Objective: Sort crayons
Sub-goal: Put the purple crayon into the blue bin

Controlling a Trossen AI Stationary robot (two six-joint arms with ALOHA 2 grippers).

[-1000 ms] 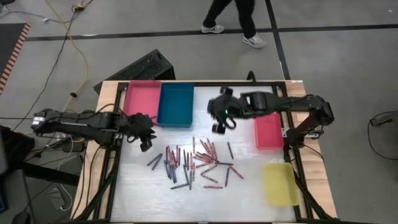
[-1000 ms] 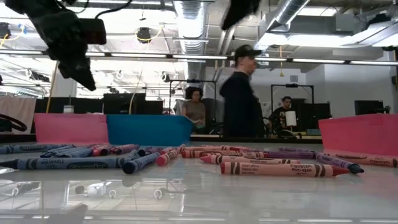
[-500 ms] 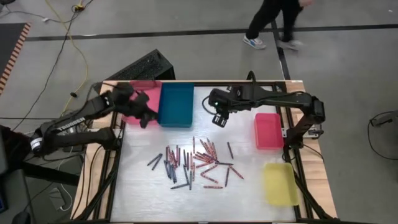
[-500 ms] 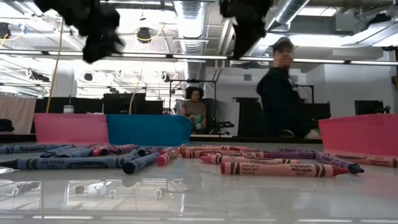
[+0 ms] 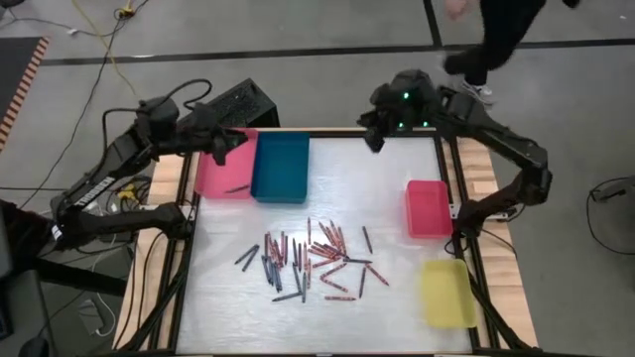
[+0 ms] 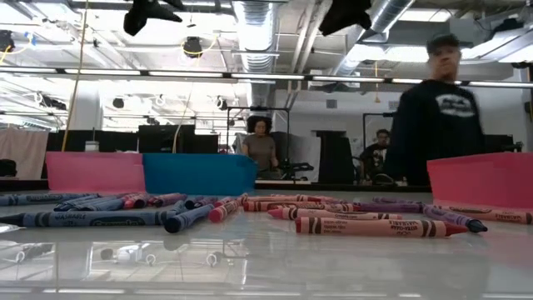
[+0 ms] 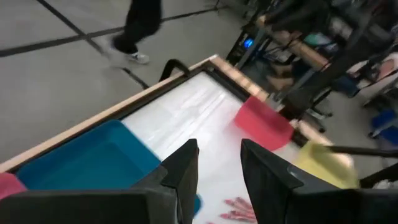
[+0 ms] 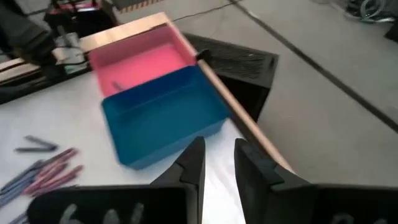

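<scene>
While the crayons (image 5: 313,258) lie scattered mid-surface (image 5: 397,317), one apart in the pink tray (image 5: 213,183), the left pincer (image 5: 220,151) hovers above that tray and the right pincer (image 5: 375,139) above the far edge, both slightly parted, empty.

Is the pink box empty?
No. The pink plastic tray at the table's far left holds one small dark crayon; the right wrist view shows it too.

Four trays on the counter, people beyond.
Pink tray (image 5: 224,164) and blue tray (image 5: 280,167) touch at 11 o'clock; red tray (image 5: 428,208) at 3, yellow tray (image 5: 445,293) at 4; a person (image 5: 496,38) walks past at 1.
</scene>
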